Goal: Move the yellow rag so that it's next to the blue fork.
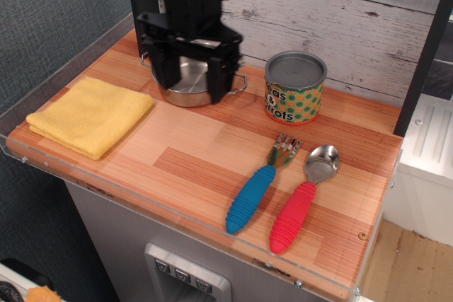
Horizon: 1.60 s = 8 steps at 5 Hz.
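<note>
Toy kitchen mock-up: wooden counter, steel pot, play-food can, plank wall.

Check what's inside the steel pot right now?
The gripper, open, hangs in front of the steel pot. The visible bit of its interior looks bare metal; the rest is hidden behind the fingers.

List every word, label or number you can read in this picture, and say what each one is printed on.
"eas" on the tin can, upper line of its label; the first letter is cut off by the can's curve.
"rrots" on the same can, lower line; its start is also hidden.
"&" between the two lines is too small to be sure of.
No other readable text: the yellow rag, blue fork, red spoon and pot are plain.
</note>
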Tool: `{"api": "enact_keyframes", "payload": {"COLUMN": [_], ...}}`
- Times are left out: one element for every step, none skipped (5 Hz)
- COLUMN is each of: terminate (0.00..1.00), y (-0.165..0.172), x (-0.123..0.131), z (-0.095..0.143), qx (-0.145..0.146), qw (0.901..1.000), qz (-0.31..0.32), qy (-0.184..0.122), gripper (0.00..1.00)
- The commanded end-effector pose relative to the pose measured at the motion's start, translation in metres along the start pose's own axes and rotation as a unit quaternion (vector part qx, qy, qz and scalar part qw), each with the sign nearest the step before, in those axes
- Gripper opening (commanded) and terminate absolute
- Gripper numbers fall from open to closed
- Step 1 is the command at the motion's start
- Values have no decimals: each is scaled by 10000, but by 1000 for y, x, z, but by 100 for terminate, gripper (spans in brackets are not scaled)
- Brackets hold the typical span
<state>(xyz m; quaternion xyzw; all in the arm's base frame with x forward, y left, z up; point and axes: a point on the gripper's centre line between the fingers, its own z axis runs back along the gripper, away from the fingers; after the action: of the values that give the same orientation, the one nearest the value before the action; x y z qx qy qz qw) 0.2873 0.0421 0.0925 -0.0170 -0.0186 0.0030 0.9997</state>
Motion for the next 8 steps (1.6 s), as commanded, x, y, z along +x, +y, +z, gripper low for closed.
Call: {"api": "enact_keyframes", "payload": {"terminate": [0,0,0,0,0,0,0,0], "y": [60,83,109,134,149,156,155,151], "x": [-3,-4,-9,-12,-14,-13,-12,-13], "z": [-26,-36,-40,-40,-42,-49,-54,-58], "qx": [717,916,996,833,854,1090,1169,1183], "qw": [9963,9937,9922,9916,9911,9901,9902,9898], "qz": [412,537,663,936,966,836,754,783], "qy": [216,363,343,329,318,286,116,152], "gripper": [100,100,100,0,0,0,0,0]}}
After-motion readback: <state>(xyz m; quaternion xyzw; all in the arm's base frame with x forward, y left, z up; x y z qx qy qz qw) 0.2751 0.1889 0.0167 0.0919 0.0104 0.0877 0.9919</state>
